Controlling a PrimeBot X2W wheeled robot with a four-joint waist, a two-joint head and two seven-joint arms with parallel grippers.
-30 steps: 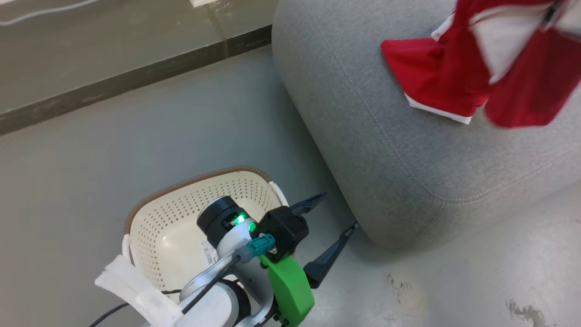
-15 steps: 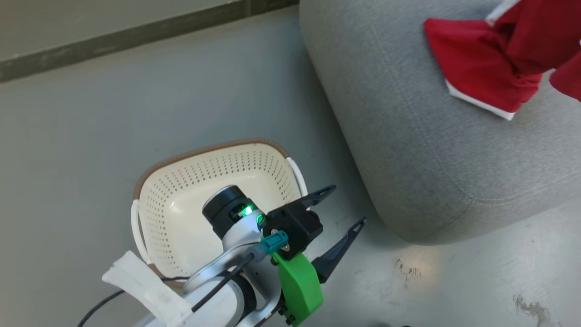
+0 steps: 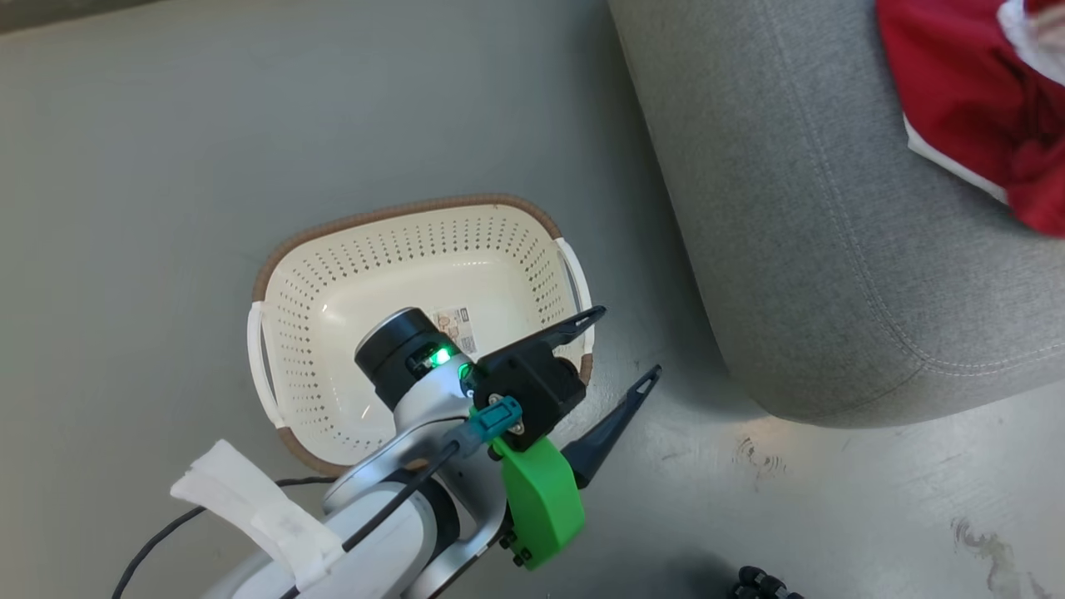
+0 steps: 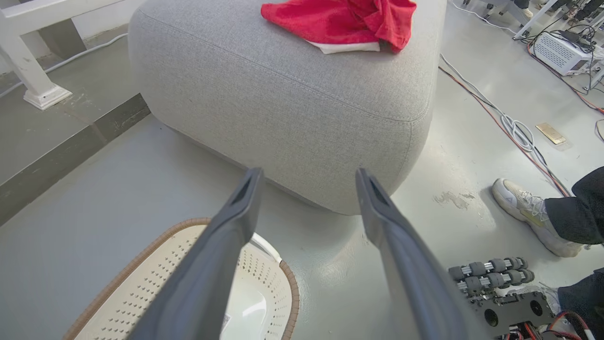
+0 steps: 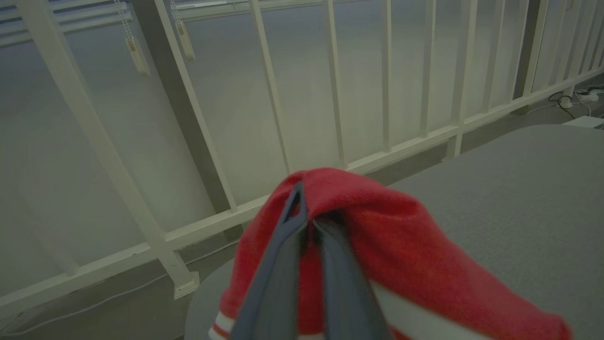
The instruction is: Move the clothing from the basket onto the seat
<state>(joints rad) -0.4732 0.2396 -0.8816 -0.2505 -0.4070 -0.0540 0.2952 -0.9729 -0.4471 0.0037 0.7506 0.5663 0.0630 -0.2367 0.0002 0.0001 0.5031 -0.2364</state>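
Clothing [image 5: 387, 222], red, is pinched between the closed fingers of the right gripper [image 5: 306, 217] above the seat [image 5: 519, 189], the rest lying on its far right, while the left gripper [image 3: 627, 343], spread wide and touching nothing, hangs over the right rim of the basket [image 3: 399, 241] on the floor [image 3: 166, 166].

White railing [image 5: 107, 141], floor cables [image 4: 512, 123], a person's pale sneaker [image 4: 526, 210]

A smooth grey-green painted floor [image 3: 250, 108] is catching a pale glare beside dark scuff marks [image 3: 759, 462]. A cream railing of vertical bars [image 5: 334, 94] is standing before a dim wall. Red and white cables [image 4: 516, 130] are trailing across the floor.
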